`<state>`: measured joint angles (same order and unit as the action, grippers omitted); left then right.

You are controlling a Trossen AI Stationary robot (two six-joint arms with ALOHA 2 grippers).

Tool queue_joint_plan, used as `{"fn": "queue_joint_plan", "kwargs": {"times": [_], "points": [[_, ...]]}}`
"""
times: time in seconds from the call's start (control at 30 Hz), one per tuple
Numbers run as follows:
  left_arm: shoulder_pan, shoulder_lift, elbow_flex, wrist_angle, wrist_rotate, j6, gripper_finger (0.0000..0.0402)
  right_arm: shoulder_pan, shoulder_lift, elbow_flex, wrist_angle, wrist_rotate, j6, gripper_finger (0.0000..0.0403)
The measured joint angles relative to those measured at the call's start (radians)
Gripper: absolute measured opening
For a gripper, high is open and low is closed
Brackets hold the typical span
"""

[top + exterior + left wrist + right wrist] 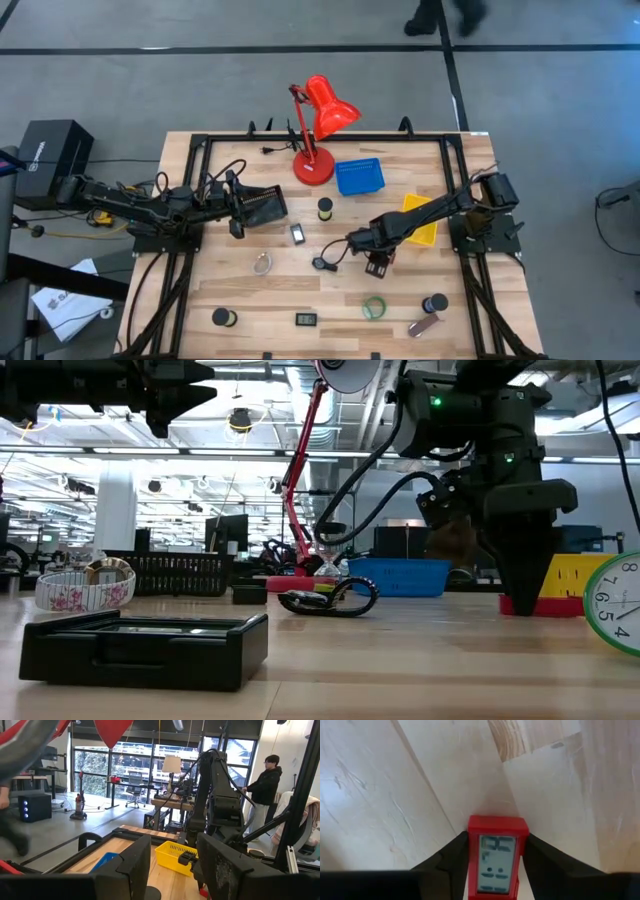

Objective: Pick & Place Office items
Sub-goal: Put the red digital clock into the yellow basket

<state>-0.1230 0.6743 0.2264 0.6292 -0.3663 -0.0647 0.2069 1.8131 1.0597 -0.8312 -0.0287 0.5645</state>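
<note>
Item in hand: small red oblong with a grey display (497, 859), lying flat on the surface (395, 795) directly between the fingers of the right hand (376, 264). In the right wrist view both dark fingers (447, 862) press against its long sides, so the hand is closed onto it at part width. Its long axis runs along the fingers, away from the wrist; the piece rests on the wood, not lifted.

Just beyond that hand: yellow tray (428, 222); farther on, blue tray (360, 176).

Judgement: the coming move is a straight lift, then a short carry; the yellow tray lies nearest.

Farthest: left hand (237, 216), well apart beside the black mesh basket (262, 207), fingers (120, 870) partly apart, nothing between them. The right arm is clearly nearer the red piece.
</note>
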Motion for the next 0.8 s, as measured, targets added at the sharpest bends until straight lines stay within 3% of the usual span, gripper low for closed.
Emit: {"fn": "queue_joint_plan", "kwargs": {"times": [0.13,0.33,0.47,0.67,0.8], "points": [[0.0,0.0,0.0,0.0,0.0,0.0,0.0156,0.0,-0.004,0.066,-0.052,0.018,-0.044,0.017],[0.0,0.0,0.0,0.0,0.0,0.0,0.0156,0.0,-0.004,0.158,-0.217,0.022,-0.074,0.014],[0.0,0.0,0.0,0.0,0.0,0.0,0.0156,0.001,-0.006,0.237,-0.355,0.035,-0.091,0.0141],[0.0,0.0,0.0,0.0,0.0,0.0,0.0156,0.013,-0.107,0.267,-0.544,0.184,-0.057,0.0163],[0.0,0.0,0.001,-0.001,0.001,0.0,0.0156,0.006,-0.241,0.192,-0.58,0.267,-0.008,0.0154]]}}
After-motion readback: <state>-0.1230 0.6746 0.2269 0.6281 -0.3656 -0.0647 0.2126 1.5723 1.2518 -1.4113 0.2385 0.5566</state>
